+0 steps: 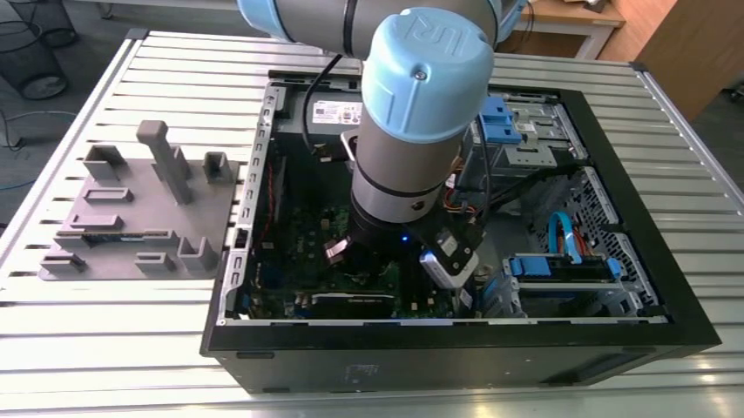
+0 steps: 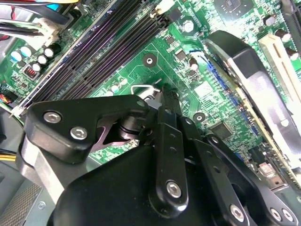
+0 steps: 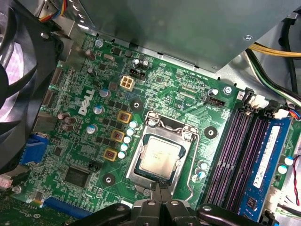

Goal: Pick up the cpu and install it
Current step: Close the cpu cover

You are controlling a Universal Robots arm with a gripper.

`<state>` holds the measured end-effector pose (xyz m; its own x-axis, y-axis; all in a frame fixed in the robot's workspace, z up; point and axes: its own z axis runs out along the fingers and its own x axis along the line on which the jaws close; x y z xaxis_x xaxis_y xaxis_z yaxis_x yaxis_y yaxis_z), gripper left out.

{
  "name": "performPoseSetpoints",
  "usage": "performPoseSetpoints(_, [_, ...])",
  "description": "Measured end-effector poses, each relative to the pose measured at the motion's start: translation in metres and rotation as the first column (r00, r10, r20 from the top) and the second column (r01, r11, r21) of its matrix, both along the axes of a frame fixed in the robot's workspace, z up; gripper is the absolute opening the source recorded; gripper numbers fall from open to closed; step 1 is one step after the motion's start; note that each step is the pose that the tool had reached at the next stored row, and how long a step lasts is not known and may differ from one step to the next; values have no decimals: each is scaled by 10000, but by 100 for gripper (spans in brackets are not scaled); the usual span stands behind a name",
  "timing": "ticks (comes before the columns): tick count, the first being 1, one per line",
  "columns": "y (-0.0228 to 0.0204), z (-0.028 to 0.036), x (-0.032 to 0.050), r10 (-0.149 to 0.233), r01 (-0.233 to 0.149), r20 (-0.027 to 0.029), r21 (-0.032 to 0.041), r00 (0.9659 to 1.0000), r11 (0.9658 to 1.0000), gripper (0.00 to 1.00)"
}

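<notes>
**Cpu seated in socket, tool poised at its edge**

Cpu (image 3: 159, 161) lies flat in the silver-framed socket (image 3: 161, 126) on the green motherboard (image 3: 174, 94), its pale metal top facing up and the frame closed around it. The tool (image 3: 160, 188) sits just beside the socket's near edge in the first wrist view, its two black fingertips pressed together with nothing between them; it does not touch the chip. In the second wrist view the tool (image 2: 165, 90) points down at a thin metal lever (image 2: 143, 87) just off its tips.

Writing on the board appears as white lettering beside the socket and small print elsewhere; a white label (image 1: 337, 111) sits on the grey box at the back of the case, its text too small to make out.

Next to the socket run purple memory slots (image 3: 235, 155), and one blue memory stick (image 3: 263, 165) stands in the slot furthest from the socket. A black fan (image 3: 21, 84) lies on the socket's other side. Yellow and black cables (image 3: 273, 52) pass by the grey metal housing (image 3: 178, 28).

In the exterior view the arm (image 1: 413, 131) reaches down into the open black computer case (image 1: 465, 335), hiding much of the board. The case rests on the slatted metal bench (image 1: 139, 331), and a grey fixture plate (image 1: 134, 213) with upright blocks lies right beside it toward the exterior view's left.
</notes>
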<state>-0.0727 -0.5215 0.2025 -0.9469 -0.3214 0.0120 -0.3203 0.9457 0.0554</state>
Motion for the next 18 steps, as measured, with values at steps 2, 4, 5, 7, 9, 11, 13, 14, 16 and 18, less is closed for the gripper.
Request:
performPoseSetpoints(2, [0, 0, 0, -1, 1, 0, 0, 10000, 10000, 11])
performPoseSetpoints(4, [1, 14, 1, -2, 2, 0, -1, 10000, 10000, 11])
performPoseSetpoints(5, [1, 27, 1, -2, 2, 0, 0, 10000, 10000, 11])
performPoseSetpoints(7, [1, 53, 1, -2, 2, 0, 1, 10000, 10000, 11])
performPoseSetpoints(9, [1, 75, 1, -2, 2, 0, 0, 10000, 10000, 11])
performPoseSetpoints(11, [1, 92, 1, -1, 1, 1, 1, 10000, 10000, 11])
performPoseSetpoints(13, [2, 105, 1, -1, 1, 1, 1, 10000, 10000, 11])
performPoseSetpoints(14, [3, 112, 2, 0, 0, 1, 2, 10000, 10000, 11])
performPoseSetpoints(16, [6, 123, 2, 0, 0, 1, 1, 10000, 10000, 11])
performPoseSetpoints(18, [10, 137, 1, -1, 1, 1, 0, 10000, 10000, 11])
